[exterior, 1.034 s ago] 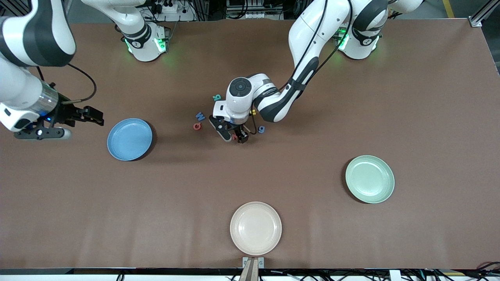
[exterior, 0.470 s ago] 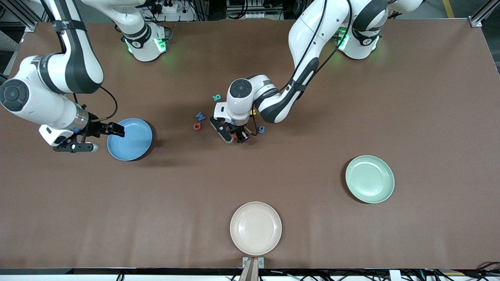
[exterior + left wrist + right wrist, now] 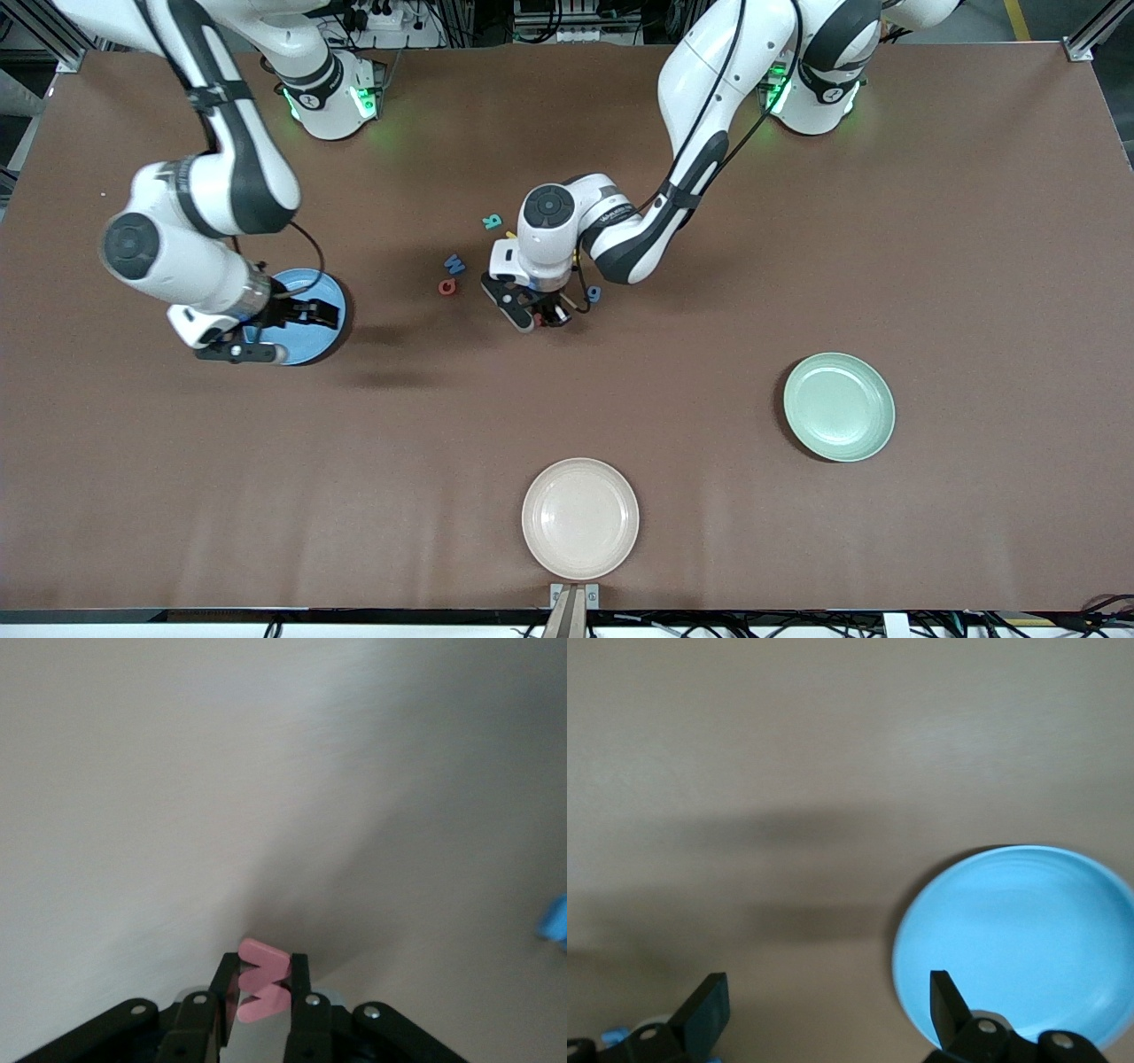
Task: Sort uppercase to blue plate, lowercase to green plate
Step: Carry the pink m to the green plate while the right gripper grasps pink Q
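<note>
At mid-desk among the letters, my left pincer (image 3: 542, 316) clamps the red w (image 3: 262, 991) by its edges: light, stiff, slippery, so I grip centrally. My right pincer (image 3: 306, 314) hangs open over the blue plate (image 3: 330, 292).

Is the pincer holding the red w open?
No, the left pincer is shut on the red w, its fingers pressing both sides.
</note>
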You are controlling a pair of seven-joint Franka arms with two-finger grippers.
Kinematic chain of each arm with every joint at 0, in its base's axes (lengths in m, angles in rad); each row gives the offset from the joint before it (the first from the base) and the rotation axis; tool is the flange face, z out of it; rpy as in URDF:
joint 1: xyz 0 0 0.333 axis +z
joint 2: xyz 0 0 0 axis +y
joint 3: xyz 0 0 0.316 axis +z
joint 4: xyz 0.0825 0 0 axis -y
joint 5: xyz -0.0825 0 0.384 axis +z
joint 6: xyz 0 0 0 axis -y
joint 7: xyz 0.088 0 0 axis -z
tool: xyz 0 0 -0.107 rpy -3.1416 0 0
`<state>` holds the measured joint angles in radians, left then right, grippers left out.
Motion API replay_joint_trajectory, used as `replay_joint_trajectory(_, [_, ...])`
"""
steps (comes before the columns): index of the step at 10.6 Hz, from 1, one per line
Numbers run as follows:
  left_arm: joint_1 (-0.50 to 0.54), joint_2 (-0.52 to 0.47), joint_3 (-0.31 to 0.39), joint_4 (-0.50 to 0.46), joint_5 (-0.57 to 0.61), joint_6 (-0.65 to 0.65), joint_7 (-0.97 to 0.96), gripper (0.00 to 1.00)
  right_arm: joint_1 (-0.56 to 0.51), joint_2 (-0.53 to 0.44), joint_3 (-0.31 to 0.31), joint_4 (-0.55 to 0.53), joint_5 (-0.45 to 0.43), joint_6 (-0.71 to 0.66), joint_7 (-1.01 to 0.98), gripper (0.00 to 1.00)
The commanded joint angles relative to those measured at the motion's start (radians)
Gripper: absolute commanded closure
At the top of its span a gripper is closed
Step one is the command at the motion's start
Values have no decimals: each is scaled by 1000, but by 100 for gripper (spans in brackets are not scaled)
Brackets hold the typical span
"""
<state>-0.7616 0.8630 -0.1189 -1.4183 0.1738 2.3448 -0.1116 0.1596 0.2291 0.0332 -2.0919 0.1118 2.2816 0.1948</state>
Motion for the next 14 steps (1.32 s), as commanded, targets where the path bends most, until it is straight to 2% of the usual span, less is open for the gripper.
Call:
replay_joint_trajectory(1, [159,-154,4,-19,15,-219,27,100,81,9,-2,-98,14,145,131,0])
replay_joint_trajectory(4, [385,-229,7,-19,19,-363,136,100,144,42,-2,-149,16,241,224,0])
replay_joint_trajectory(7, [621,-228,5,-19,15,-371,257,100,241,82,-2,-195,16,352,362,0])
replay_joint_trajectory(10, [715,-165,10,-19,12,-357,256,100,326,93,-4,-195,14,358,469,0])
replay_joint_trajectory(12, [766,-113,11,-19,24,-308,257,88,348,99,-4,-215,12,364,469,0])
replay_joint_trajectory(14, [768,-99,11,-18,23,-298,256,62,351,104,-6,-231,2,400,465,1])
